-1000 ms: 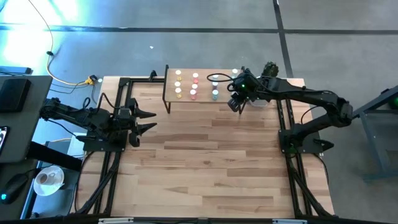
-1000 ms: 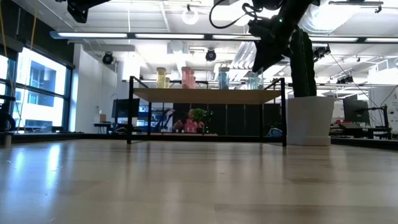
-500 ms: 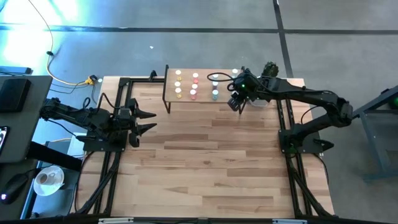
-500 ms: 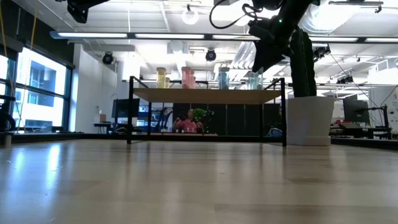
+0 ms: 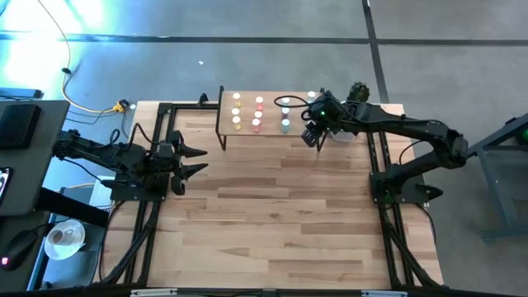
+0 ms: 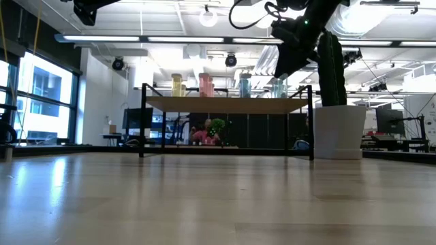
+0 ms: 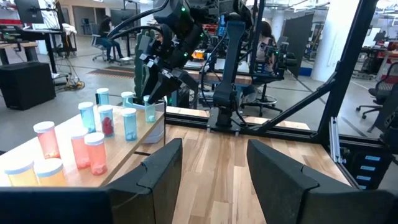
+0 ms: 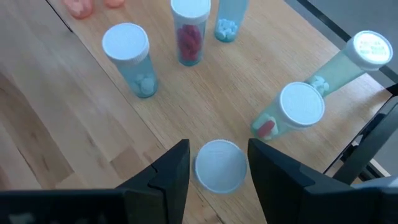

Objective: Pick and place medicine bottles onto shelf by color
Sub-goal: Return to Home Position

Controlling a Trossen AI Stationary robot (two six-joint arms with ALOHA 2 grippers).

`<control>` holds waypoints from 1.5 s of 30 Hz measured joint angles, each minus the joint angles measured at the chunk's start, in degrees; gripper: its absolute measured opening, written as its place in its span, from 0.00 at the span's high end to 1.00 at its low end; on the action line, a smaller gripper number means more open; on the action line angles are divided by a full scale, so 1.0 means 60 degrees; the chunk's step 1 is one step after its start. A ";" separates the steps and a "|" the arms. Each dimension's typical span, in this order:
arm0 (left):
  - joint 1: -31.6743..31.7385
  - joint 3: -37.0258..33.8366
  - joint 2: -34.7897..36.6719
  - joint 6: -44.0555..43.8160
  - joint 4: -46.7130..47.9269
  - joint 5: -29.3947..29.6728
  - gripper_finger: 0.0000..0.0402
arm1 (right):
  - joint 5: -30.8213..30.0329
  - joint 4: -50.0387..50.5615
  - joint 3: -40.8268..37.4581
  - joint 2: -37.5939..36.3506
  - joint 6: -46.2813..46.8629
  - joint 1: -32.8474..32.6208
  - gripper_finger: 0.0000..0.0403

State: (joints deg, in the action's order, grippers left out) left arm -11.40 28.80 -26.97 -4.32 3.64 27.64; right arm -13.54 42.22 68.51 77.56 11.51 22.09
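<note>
While your right gripper (image 5: 311, 134) hangs wide open over the shelf's (image 5: 247, 111) right end, holding nothing, the white-capped bottle (image 8: 217, 165) between its fingers stands upright, cap up. Your left gripper (image 5: 198, 161) sits open on the left.

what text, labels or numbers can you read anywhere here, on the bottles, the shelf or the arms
No text can be read in any view.
medicine bottles: no printed labels show on the bodies.
green bottle's cap: faint marks, too blurred to read.
shelf: bare wood, no marking.
right arm: no lettering legible.
</note>
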 joint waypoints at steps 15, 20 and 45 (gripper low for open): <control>-0.0004 0.0000 0.0577 -0.0004 0.0491 -0.0015 0.57 | 0.0051 0.2385 0.2346 -0.0015 0.0329 -0.0836 0.62; -0.0002 0.0000 0.0945 -0.0070 0.1166 -0.0134 0.57 | -0.0013 0.2647 0.2058 -0.0061 0.0327 -0.1977 0.62; -0.0004 -0.3222 0.1101 -0.1185 -0.1435 -0.0020 0.57 | -0.1447 -0.3053 -0.4739 -0.3862 0.0924 -0.4284 0.62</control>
State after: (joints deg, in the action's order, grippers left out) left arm -11.42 9.47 -20.36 -11.43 -4.97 27.52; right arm -22.22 23.90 40.08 54.39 17.05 -3.62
